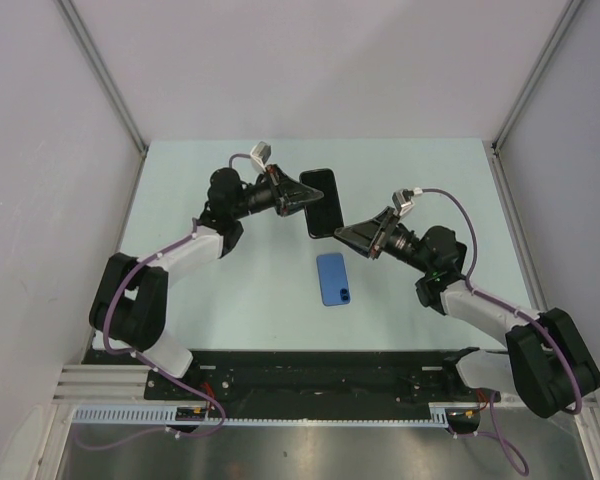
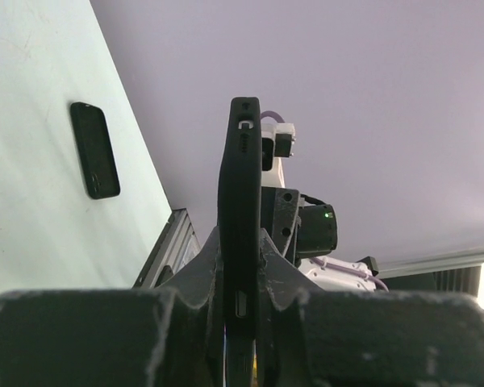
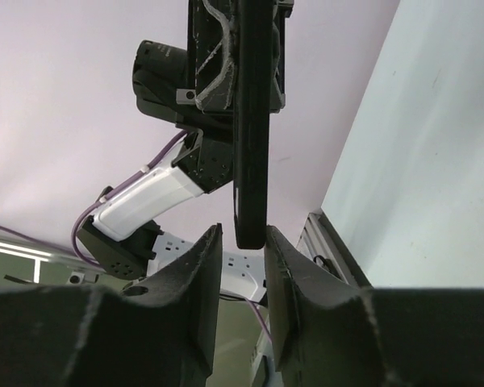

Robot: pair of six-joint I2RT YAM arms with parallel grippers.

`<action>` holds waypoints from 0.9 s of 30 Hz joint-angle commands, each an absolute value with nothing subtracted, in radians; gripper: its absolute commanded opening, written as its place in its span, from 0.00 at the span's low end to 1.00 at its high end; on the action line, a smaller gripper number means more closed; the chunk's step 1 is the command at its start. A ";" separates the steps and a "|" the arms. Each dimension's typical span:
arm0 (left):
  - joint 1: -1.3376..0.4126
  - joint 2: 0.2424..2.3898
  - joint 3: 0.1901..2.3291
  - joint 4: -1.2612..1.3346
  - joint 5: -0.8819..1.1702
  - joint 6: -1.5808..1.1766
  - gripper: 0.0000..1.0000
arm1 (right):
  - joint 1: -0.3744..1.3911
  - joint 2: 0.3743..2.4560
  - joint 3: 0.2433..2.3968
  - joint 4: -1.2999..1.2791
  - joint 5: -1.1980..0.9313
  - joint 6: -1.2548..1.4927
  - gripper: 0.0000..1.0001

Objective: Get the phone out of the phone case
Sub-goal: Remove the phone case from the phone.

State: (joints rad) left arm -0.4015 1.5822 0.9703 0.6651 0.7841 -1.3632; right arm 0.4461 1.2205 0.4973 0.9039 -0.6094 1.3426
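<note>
The black phone case (image 1: 322, 203) is held flat above the table's middle. My left gripper (image 1: 302, 196) is shut on its left long edge. In the left wrist view the case (image 2: 240, 177) stands edge-on between my left gripper's (image 2: 240, 250) fingers. My right gripper (image 1: 340, 232) is open, its fingers either side of the case's near end. In the right wrist view the case (image 3: 252, 121) hangs with its tip between my right gripper's (image 3: 242, 242) fingertips, small gaps on both sides. The phone's white back is hidden; I cannot tell phone from case.
A blue-backed phone (image 1: 333, 279) lies flat on the pale table (image 1: 230, 300), below the held case; another, dark thing shows in the left wrist view (image 2: 94, 149). Grey walls and aluminium posts (image 1: 105, 75) close in the table on three sides.
</note>
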 commanded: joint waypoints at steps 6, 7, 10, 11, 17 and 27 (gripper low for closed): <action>-0.397 1.514 0.945 0.828 0.776 -1.448 0.00 | 0.453 1.313 0.456 1.207 -0.534 1.459 0.29; -0.397 1.513 0.942 0.840 0.778 -1.465 0.00 | 0.451 1.337 0.456 1.298 -0.537 1.501 0.29; -0.397 1.502 0.928 0.856 0.776 -1.483 0.00 | 0.457 1.442 0.454 1.504 -0.514 1.574 0.24; -0.397 1.491 0.927 0.853 0.775 -1.488 0.00 | 0.462 1.471 0.454 1.556 -0.506 1.624 0.20; -0.396 1.444 0.911 0.841 0.765 -1.499 0.00 | 0.497 1.525 0.463 1.600 -0.466 1.629 0.00; -0.411 1.312 1.015 0.833 0.709 -1.592 0.00 | 0.546 1.382 0.580 1.603 -0.302 1.787 0.00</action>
